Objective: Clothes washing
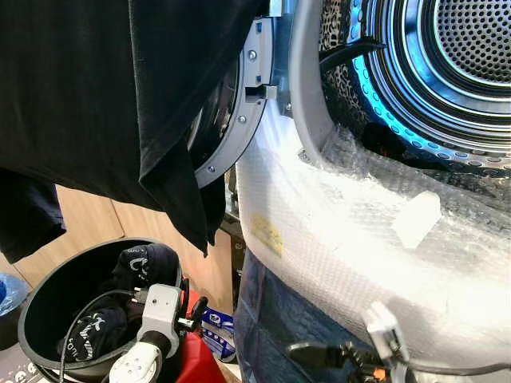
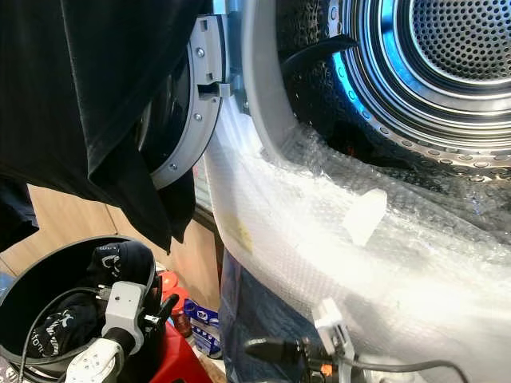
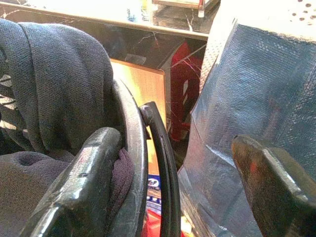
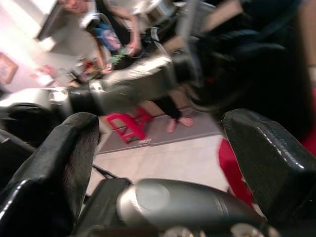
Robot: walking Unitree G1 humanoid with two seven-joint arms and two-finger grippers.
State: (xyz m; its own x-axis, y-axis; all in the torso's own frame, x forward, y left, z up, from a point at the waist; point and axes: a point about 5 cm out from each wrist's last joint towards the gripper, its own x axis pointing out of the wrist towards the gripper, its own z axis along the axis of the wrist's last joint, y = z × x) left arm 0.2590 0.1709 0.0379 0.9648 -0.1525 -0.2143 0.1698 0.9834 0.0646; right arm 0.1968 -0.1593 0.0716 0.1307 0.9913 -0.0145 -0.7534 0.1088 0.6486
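The washing machine's steel drum (image 1: 471,48) stands open at the upper right. A large black garment (image 1: 104,96) hangs down from the top left, across the open round door (image 1: 239,120). Below it a black basket (image 1: 48,295) holds dark clothes (image 1: 144,267). My left gripper (image 3: 174,140) is open at the basket's rim (image 3: 133,148), one finger (image 3: 94,168) resting by the dark clothes (image 3: 59,79). My right gripper (image 4: 160,121) is open, low on the right, with nothing between its fingers.
Bubble wrap (image 1: 343,231) covers the machine's front, with blue cloth (image 1: 271,319) under it. A red stool (image 1: 200,363) stands between basket and machine. Wooden panels (image 1: 88,219) lie behind the basket. A person (image 4: 123,29) and a red stool (image 4: 131,123) appear in the right wrist view.
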